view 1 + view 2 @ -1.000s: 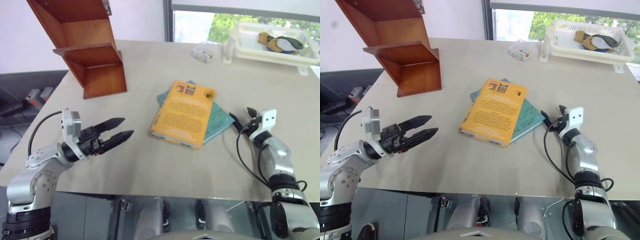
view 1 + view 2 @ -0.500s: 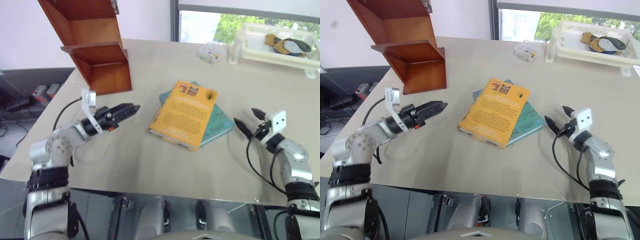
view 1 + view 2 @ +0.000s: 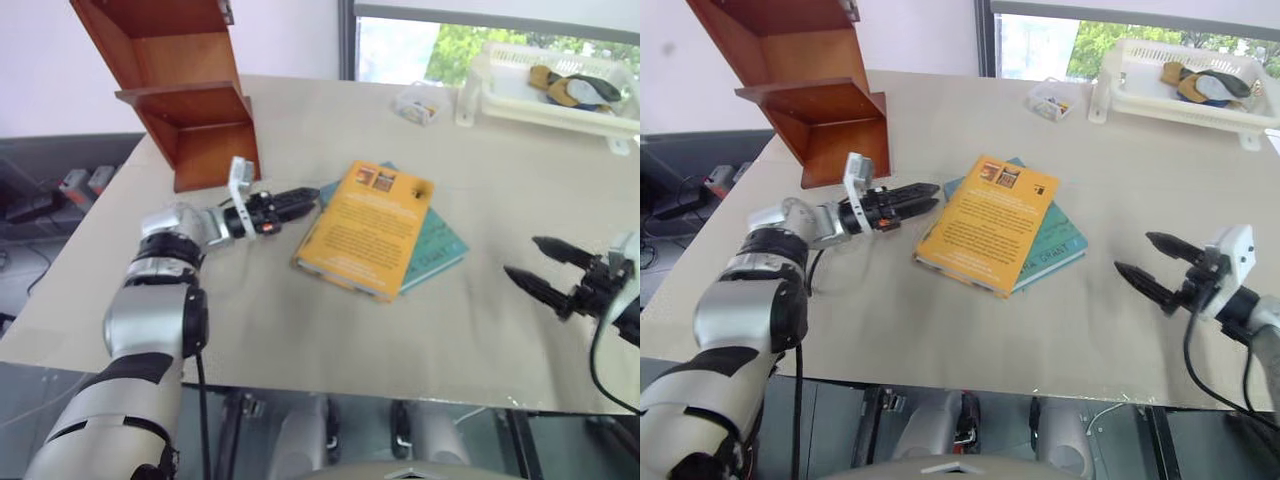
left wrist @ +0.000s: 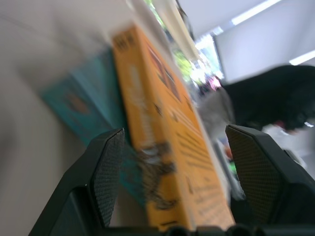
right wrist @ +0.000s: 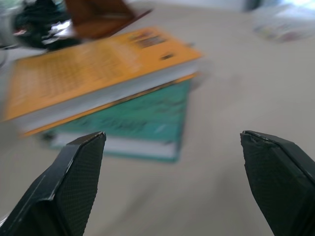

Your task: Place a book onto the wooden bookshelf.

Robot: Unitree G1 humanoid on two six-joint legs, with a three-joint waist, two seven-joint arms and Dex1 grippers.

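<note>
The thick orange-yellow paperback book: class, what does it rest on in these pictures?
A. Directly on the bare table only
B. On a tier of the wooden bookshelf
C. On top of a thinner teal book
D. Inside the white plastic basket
C: the thick orange-yellow paperback book lies flat on the thinner teal book, whose edges stick out from under it on the beige table.

Two books (image 3: 375, 228), one bookshelf (image 3: 178, 90), one basket (image 3: 545, 95), two claws (image 3: 300, 198).

Beige table (image 3: 330, 330) stands before a bright window (image 3: 400, 50).
</note>
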